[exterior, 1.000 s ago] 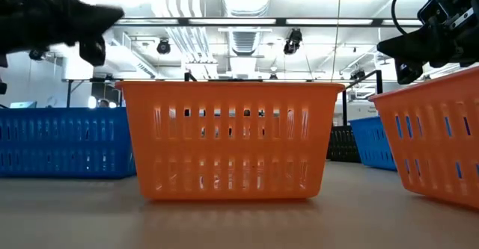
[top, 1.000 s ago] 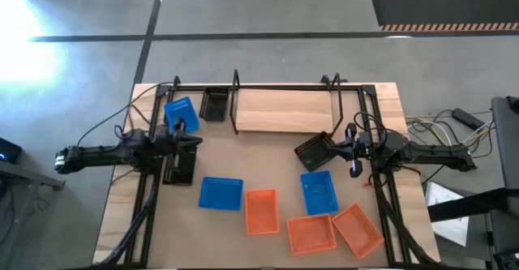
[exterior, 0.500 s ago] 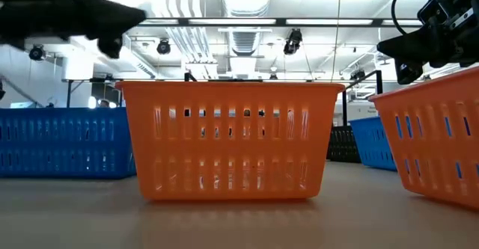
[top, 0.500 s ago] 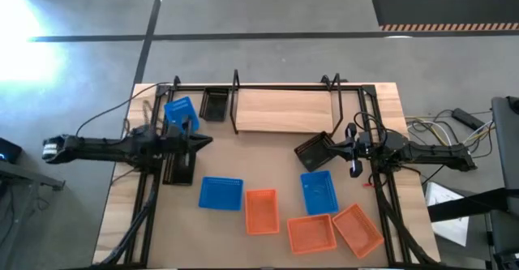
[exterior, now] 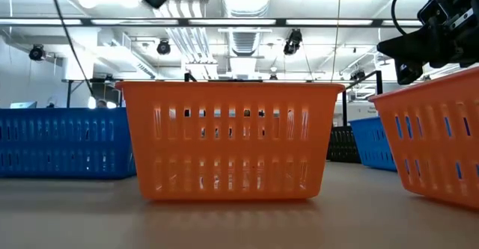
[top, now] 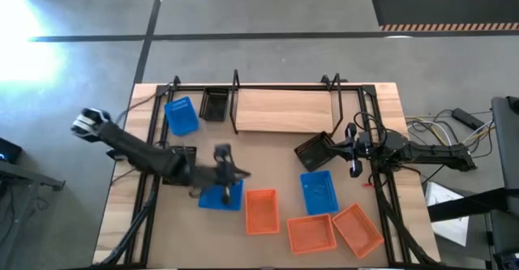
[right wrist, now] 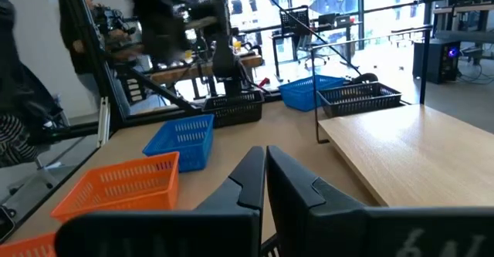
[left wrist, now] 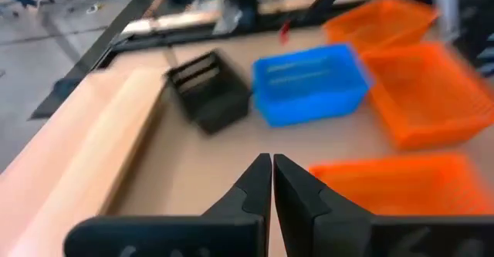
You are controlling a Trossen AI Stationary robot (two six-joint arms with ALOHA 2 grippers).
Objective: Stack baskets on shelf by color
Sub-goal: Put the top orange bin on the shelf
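We saw the left gripper [top: 233, 175] reaching across the counter [top: 268, 160], over the top edge of a blue basket [top: 220, 195] at approx 7 o'clock from counter centre; its jaws were pressed together w/ nothing between them. The right gripper [top: 334, 144] sat at approx 3 o'clock, jaws also pressed together and empty, just beside a tilted black basket [top: 312, 149].

The wooden shelf [top: 284, 110] lay at 12 o'clock, its plank bare. At approx 10–11 o'clock, left of the plank, stood another blue basket [top: 181, 116] and a black basket [top: 214, 104] side by side. A third blue basket [top: 319, 192] lay at approx 4 o'clock. Three orange baskets ran along the 6 o'clock edge: one [top: 261, 211] beside the left blue basket, two more [top: 311, 233] [top: 358, 228] toward 5 o'clock, touching each other.
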